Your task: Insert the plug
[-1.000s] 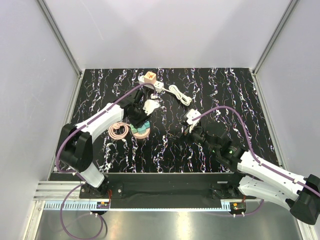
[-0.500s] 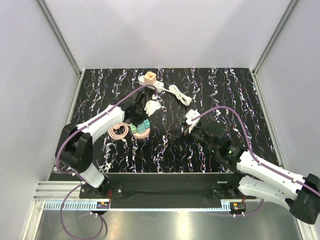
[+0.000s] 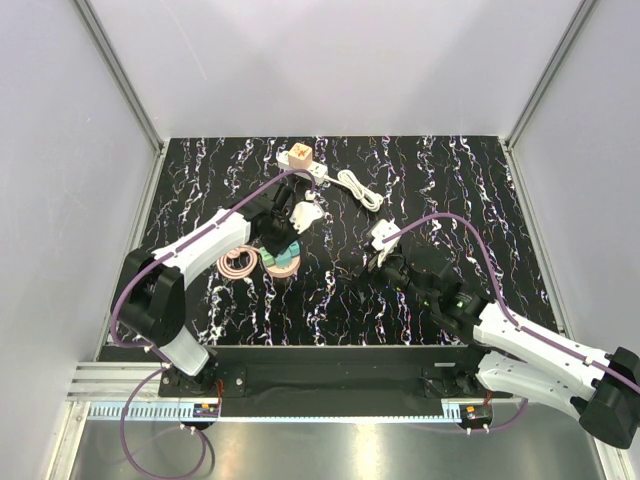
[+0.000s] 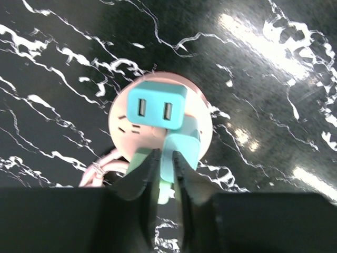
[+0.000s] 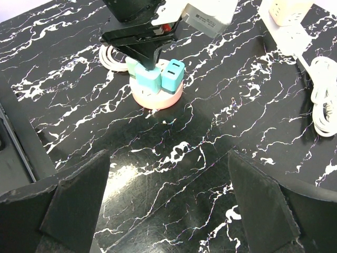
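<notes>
A round pink socket base [image 4: 121, 124] lies on the black marbled table [image 3: 450, 190]. Two teal pieces stand on it side by side: a block with two slots [image 4: 156, 107] and the teal plug [image 4: 181, 145]. My left gripper [image 4: 166, 168] is nearly shut on top of the teal plug. From the right wrist view the same plug [image 5: 147, 79] sits under the left gripper [image 5: 148, 62], next to the other teal block [image 5: 172, 74]. My right gripper [image 5: 168, 195] hovers open above bare table, to the right of the socket base [image 3: 285, 267].
A pink coiled cable [image 3: 238, 263] lies left of the socket base. The white housing on my left gripper sits just behind it. A white power strip [image 3: 303, 160] with its coiled white cord [image 3: 360, 188] lies at the back of the table.
The left gripper's jaws have narrowed on top of the teal plug and the wrist has shifted slightly, uncovering the teal pieces from above. The right arm has stayed where it was.
</notes>
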### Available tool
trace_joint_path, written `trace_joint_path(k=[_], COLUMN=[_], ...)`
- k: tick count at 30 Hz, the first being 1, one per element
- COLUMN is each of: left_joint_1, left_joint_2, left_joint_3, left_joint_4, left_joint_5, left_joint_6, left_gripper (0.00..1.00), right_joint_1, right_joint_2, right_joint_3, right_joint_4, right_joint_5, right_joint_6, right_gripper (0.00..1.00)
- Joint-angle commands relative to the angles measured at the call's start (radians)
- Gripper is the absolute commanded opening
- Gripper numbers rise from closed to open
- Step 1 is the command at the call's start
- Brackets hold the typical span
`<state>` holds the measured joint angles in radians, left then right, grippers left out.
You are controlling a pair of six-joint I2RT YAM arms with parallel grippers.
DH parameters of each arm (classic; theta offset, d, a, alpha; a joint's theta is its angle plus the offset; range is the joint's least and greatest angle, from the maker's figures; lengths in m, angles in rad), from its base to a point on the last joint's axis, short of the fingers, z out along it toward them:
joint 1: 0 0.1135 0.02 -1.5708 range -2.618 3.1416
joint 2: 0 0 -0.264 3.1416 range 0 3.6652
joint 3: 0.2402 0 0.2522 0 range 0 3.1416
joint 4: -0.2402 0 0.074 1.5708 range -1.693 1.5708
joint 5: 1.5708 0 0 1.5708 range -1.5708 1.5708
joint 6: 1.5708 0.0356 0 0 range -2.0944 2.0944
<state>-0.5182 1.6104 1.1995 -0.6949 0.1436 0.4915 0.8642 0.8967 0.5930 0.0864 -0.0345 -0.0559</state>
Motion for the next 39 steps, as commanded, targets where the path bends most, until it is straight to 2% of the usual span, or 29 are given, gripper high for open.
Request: trace_joint_path(k=[1, 3, 5, 10, 23, 33, 39], left_joint_1=[-0.005, -0.005, -0.005, -0.005, -0.005, -0.005, -0.005], left_joint_2=[-0.037, -0.033, -0.023, -0.018, -0.018, 0.052, 0.056], left_joint_3=[0.064, 0.075, 0.077, 0.075, 0.121, -0.003, -0.012], left_joint_4=[-0.052, -0.071, -0.078, -0.081, -0.086, -0.063, -0.048], left_joint_5=[0.017, 0.017, -0.004, -0.033, 0.022, 0.06, 0.076], left_joint_6=[-0.011, -0.01, -0.011, -0.016, -0.044, -0.094, -0.108], left_gripper=[0.14, 0.05, 0.0, 0.0, 0.0, 0.0, 0.0], right_joint_1=[0.006, 0.006, 0.006, 0.006, 0.006, 0.006, 0.006], right_joint_2=[-0.015, -0.016, -0.016, -0.016, -0.018, -0.021, -0.035], right_joint_3=[-0.001, -0.001, -0.001, -0.002, -0.002, -0.001, 0.001], right_joint_4=[0.055, 0.055, 0.053, 0.053, 0.055, 0.052, 0.041], right_joint_5=[0.022, 0.022, 0.022, 0.022, 0.016, 0.007, 0.01], right_joint_6=[-0.012, -0.012, -0.01, -0.009, -0.009, -0.005, -0.004], right_gripper=[1.0, 1.0, 1.0, 1.0, 1.0, 1.0, 1.0])
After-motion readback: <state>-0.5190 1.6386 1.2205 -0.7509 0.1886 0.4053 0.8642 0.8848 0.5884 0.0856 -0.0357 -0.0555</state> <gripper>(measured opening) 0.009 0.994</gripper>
